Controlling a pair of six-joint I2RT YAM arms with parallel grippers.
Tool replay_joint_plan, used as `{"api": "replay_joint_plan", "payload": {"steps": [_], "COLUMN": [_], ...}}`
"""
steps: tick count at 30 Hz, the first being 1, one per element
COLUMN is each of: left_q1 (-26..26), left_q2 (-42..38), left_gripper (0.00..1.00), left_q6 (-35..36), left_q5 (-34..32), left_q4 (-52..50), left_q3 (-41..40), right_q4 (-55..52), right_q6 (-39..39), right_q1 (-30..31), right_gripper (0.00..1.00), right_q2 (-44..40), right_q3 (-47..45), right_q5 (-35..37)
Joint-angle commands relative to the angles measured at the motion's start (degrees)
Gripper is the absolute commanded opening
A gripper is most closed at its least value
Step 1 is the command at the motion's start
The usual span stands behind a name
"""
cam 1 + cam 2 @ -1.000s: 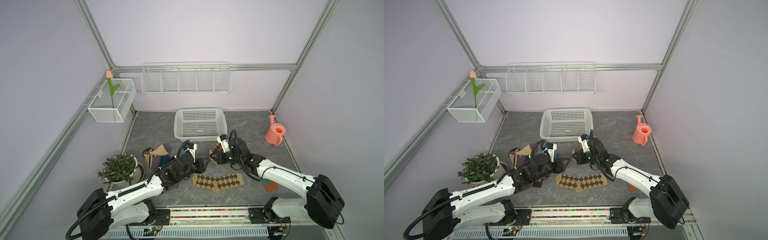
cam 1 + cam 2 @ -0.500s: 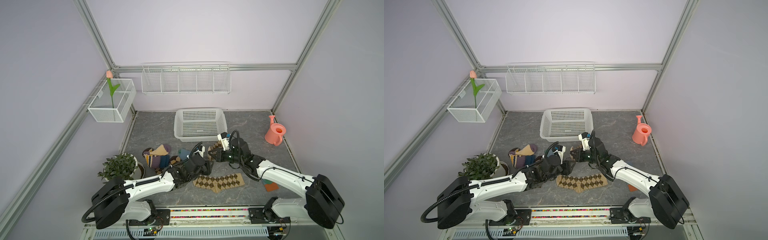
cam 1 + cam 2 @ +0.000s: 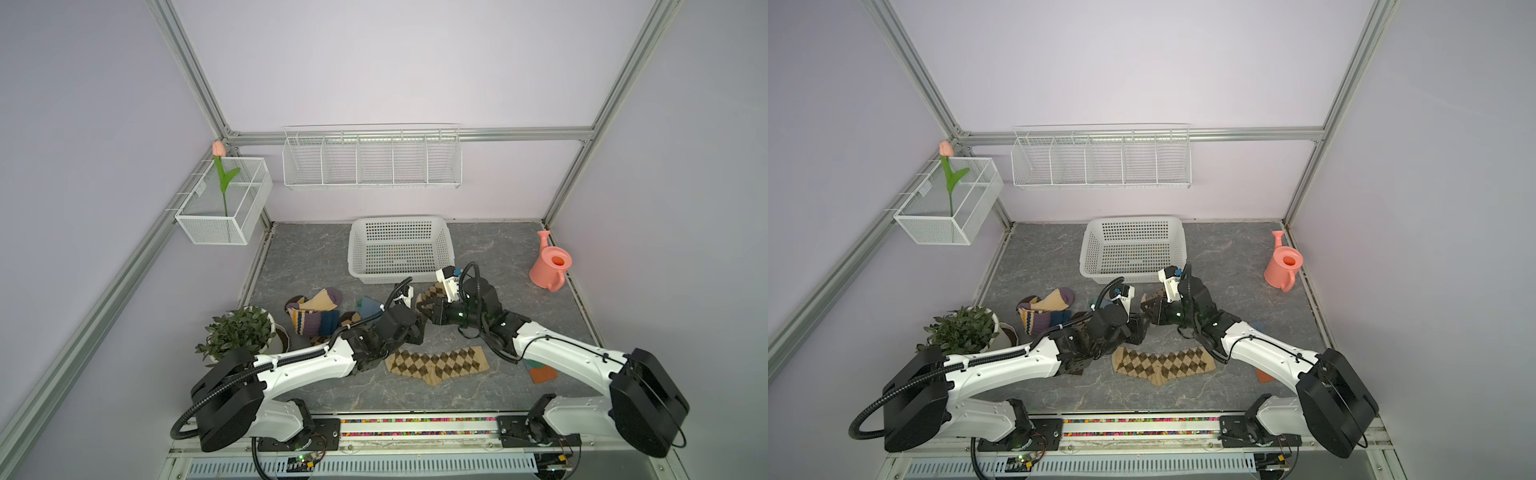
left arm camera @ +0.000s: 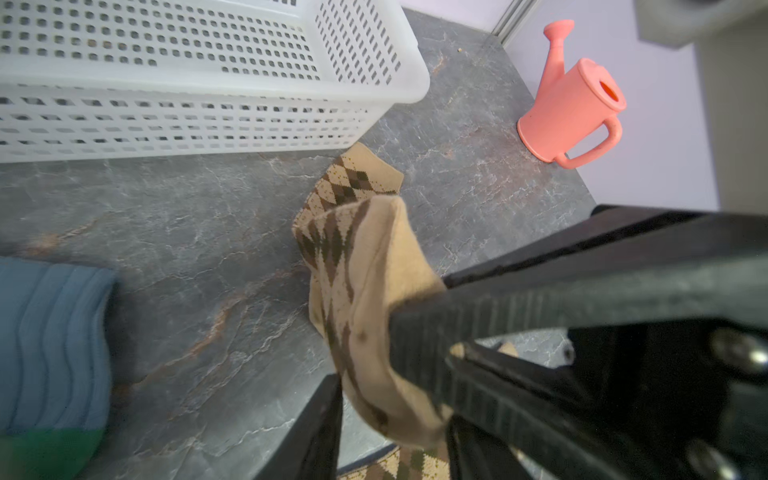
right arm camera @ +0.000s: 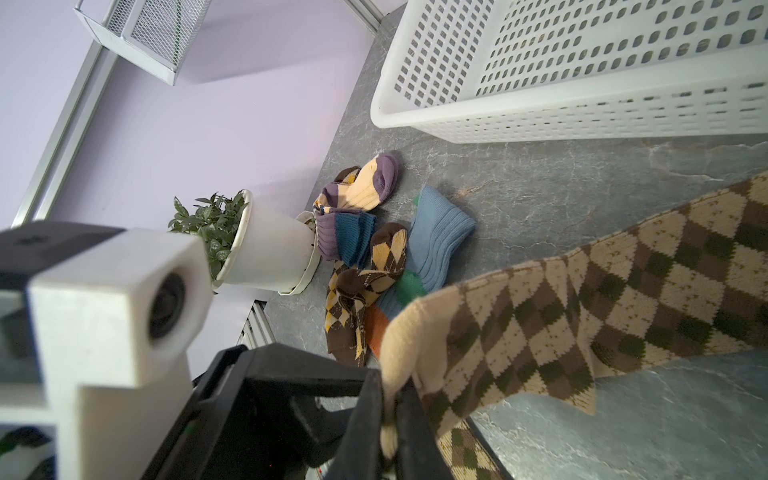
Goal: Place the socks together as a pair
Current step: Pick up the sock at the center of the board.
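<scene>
A tan-brown argyle sock (image 3: 436, 363) (image 3: 1163, 363) lies flat near the table's front. Its match (image 3: 430, 293) (image 4: 357, 266) (image 5: 602, 299) hangs in front of the basket, with my right gripper (image 3: 423, 309) (image 5: 390, 386) shut on its cream end. My left gripper (image 3: 417, 329) (image 4: 390, 407) is right beside it, jaws apart on either side of that same hanging end. To the left is a pile with a cream striped sock (image 3: 320, 300) (image 5: 365, 187), a blue sock (image 4: 50, 332) (image 5: 436, 232) and a dark brown-yellow argyle sock (image 5: 361, 282).
A white perforated basket (image 3: 399, 277) stands just behind the grippers. A potted plant (image 3: 237, 332) is at the left, a pink watering can (image 3: 550, 268) at the back right. A blue-grey and orange sock (image 3: 540, 370) lies partly under the right arm.
The left arm has swung right from the sock pile to the held sock, and its jaws have narrowed around the sock's end. The right gripper has kept its hold, almost in place.
</scene>
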Motion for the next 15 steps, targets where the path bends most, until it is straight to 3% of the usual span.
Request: {"api": "replay_joint_plan", "payload": {"steps": [1, 5, 8, 12, 15], "left_q1": [-0.2, -0.2, -0.2, -0.2, -0.2], "left_q2": [0.5, -0.9, -2.2, -3.4, -5.3], "left_gripper": [0.36, 0.13, 0.01, 0.00, 0.00], "left_q6": [0.2, 0.2, 0.4, 0.1, 0.1], "left_q5": [0.5, -1.2, -2.4, -4.0, -2.4], "left_q4": [2.7, 1.9, 0.7, -3.4, -7.7], "left_q3": [1.2, 0.9, 0.8, 1.7, 2.2], "right_q4": [1.2, 1.2, 0.2, -3.7, -10.3], "right_q6": [1.1, 1.1, 0.2, -2.4, -5.6], "right_q1": [-0.1, -0.1, -0.1, -0.6, -2.0], "right_gripper": [0.12, 0.15, 0.26, 0.45, 0.53], "right_q2": [-0.1, -0.1, 0.2, -1.6, -6.4], "right_q3": [-0.7, -1.1, -1.0, -1.4, -2.4], "right_q5": [-1.3, -1.5, -2.3, -1.4, 1.5]}}
